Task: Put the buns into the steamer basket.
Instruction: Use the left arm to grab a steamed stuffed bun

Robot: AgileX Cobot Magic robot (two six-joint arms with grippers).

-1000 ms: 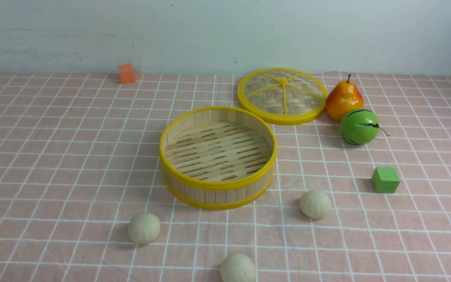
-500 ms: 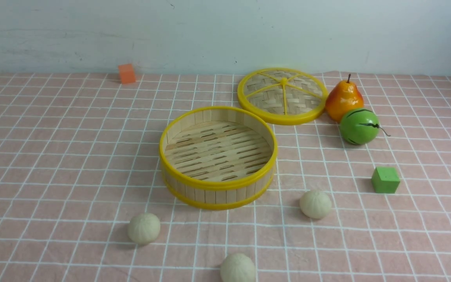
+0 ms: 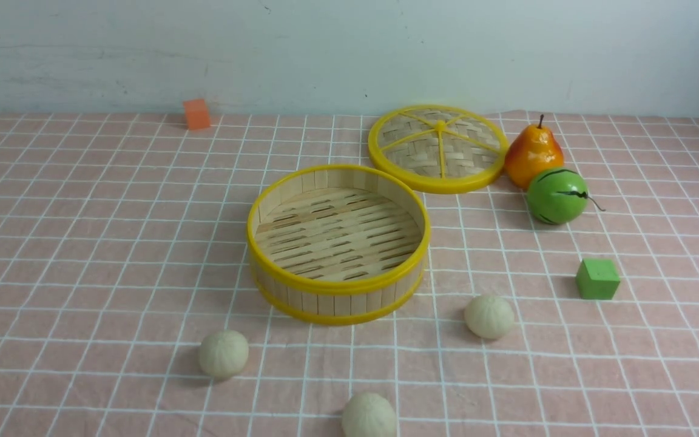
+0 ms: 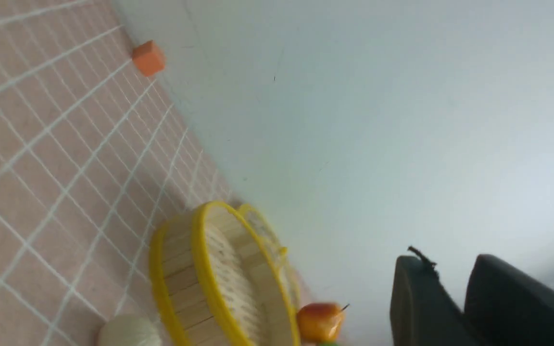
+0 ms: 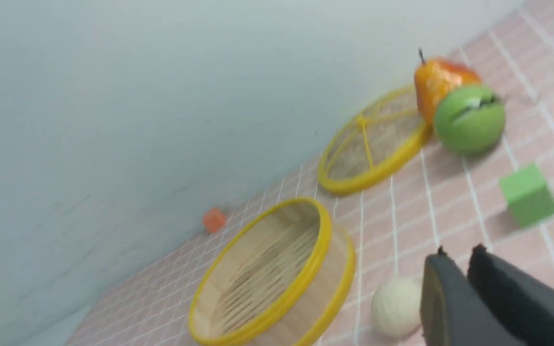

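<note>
Buns (image 3: 222, 354) outside steamer basket (image 3: 337, 285) — left pincer (image 4: 450, 271), right pincer (image 5: 459, 259) both slightly open, still closing, empty

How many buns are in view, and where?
3, all outside the steamer basket: left bun off its near-left side, right bun off its near-right side, nearest bun cut by the front view's bottom edge. None seems hidden.

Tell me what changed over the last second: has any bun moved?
No. A dark tip that showed at the front view's lower left edge half a second ago is gone. Left bun, near bun, right bun, steamer basket and lid stayed put; nothing grasped.
</note>
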